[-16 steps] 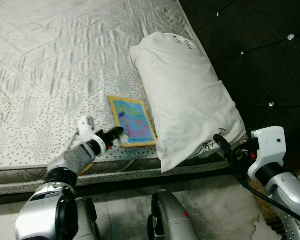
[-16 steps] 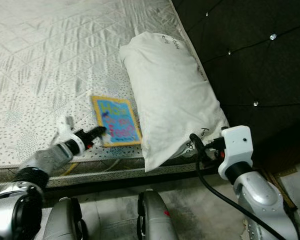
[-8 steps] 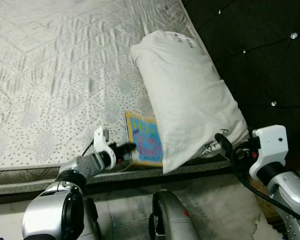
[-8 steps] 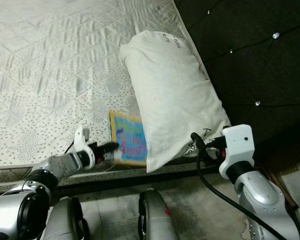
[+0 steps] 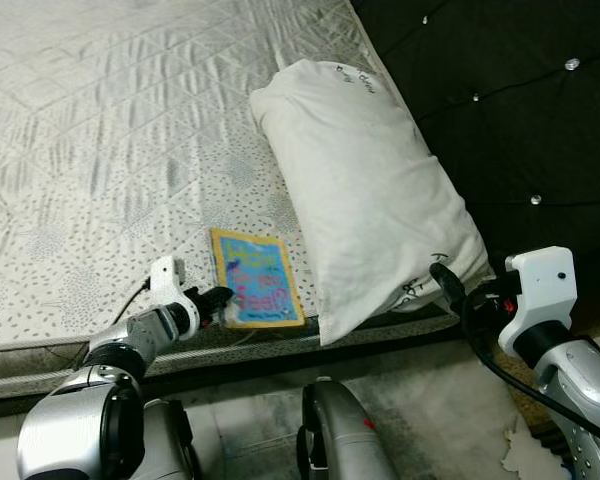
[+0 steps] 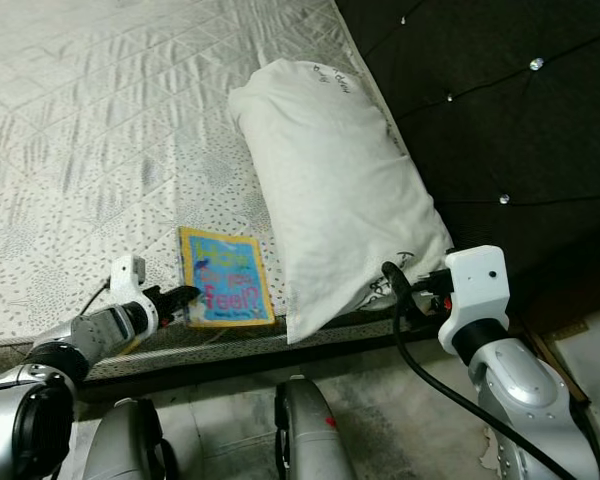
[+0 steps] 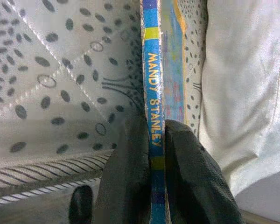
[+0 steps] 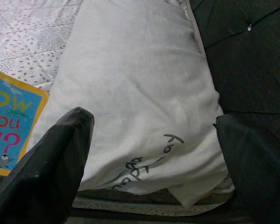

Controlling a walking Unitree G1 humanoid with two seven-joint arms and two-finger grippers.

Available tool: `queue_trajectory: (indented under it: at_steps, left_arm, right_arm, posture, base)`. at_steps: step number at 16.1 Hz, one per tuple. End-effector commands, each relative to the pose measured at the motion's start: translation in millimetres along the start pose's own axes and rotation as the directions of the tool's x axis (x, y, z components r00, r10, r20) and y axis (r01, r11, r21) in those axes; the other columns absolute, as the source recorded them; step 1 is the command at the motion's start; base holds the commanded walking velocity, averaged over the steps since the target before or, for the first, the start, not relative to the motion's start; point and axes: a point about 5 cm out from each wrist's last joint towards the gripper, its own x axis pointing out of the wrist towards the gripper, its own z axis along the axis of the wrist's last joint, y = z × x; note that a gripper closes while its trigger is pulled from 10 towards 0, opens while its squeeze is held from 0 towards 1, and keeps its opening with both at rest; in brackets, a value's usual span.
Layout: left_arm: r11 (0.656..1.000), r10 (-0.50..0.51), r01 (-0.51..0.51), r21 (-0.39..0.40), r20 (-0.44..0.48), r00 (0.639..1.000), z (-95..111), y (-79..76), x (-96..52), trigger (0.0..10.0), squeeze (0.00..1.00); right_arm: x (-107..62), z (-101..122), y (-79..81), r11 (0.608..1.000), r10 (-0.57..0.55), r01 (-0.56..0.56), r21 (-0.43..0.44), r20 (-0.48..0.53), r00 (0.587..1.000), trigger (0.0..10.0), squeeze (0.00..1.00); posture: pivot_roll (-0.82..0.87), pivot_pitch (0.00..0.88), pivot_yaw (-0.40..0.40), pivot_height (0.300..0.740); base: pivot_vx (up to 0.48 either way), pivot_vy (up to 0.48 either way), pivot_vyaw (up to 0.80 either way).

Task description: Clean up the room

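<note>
Our left hand [image 5: 216, 300] was clamped on the spine of the book [image 5: 255, 277] at the mattress [image 5: 110, 140] edge. Our right hand [image 8: 154, 158] hung spread before the pillow [image 5: 365, 195], which hid the bed's corner.

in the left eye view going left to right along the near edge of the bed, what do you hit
left gripper shut on the spine of the book → pillow → right gripper, open, by the pillow's near corner
</note>
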Motion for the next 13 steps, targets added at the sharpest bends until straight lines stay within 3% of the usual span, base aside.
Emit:
queue_trajectory:
  at_steps: [1, 4, 6, 9, 11, 12, 13]
  left_arm:
    - [0.993, 0.107, -0.106, 0.050, -0.011, 0.994, -2, 17.4, -7.6, 10.0, 0.00]
    - [0.984, 0.132, -0.129, 0.120, -0.014, 0.991, 0, 19.5, -8.6, 10.0, 0.00]
    - [0.986, 0.110, -0.106, 0.126, -0.027, 0.994, -1, 17.9, -8.1, 10.0, 0.00]
    - [0.977, 0.148, -0.148, 0.155, 0.007, 0.989, 6, 23.9, -12.3, 10.0, 0.00]
    - [0.955, 0.187, -0.189, 0.229, 0.028, 0.982, 13, 28.3, -15.7, 10.0, 0.00]
    - [0.951, 0.195, -0.198, 0.238, 0.036, 0.980, 16, 29.0, -16.7, 10.0, 0.54]
    - [0.942, 0.215, -0.220, 0.254, 0.048, 0.975, 18, 30.3, -17.6, 10.0, 1.00]
  right_arm:
    - [-1.1, -1, -3.9, 1.000, -0.016, 0.016, -0.010, -0.004, 1.000, 10.0, 0.00]
    - [-0.2, -1, -3.4, 1.000, -0.015, 0.015, -0.010, -0.001, 1.000, 10.0, 0.00]
    - [0.4, -1, -3.2, 1.000, -0.015, 0.015, -0.010, 0.001, 1.000, 10.0, 0.00]
    - [0.6, 0, -1.6, 1.000, -0.012, 0.012, -0.007, 0.006, 1.000, 10.0, 0.00]
    - [-0.2, 0, -2.0, 1.000, -0.016, 0.016, -0.008, 0.006, 1.000, 10.0, 0.00]
    - [-0.6, 0, -2.5, 1.000, -0.017, 0.017, -0.008, 0.006, 1.000, 10.0, 0.00]
    - [-1.0, 0, -3.0, 1.000, -0.019, 0.019, -0.009, 0.005, 1.000, 10.0, 0.00]
  posture:
    - [-0.42, 0.227, -0.156, 0.629]
    - [-0.42, 0.222, -0.154, 0.629]
    - [-0.42, 0.217, -0.153, 0.629]
    - [-0.42, 0.214, -0.151, 0.629]
    - [-0.42, 0.214, -0.151, 0.629]
    - [-0.42, 0.217, -0.151, 0.629]
    - [-0.42, 0.217, -0.150, 0.629]
  base:
    - [0.000, 0.000, 0.00]
    - [0.000, 0.000, 0.00]
    - [0.000, 0.000, 0.00]
    - [0.000, 0.000, 0.00]
    - [0.000, 0.000, 0.00]
    - [0.000, 0.000, 0.00]
    - [0.000, 0.000, 0.00]
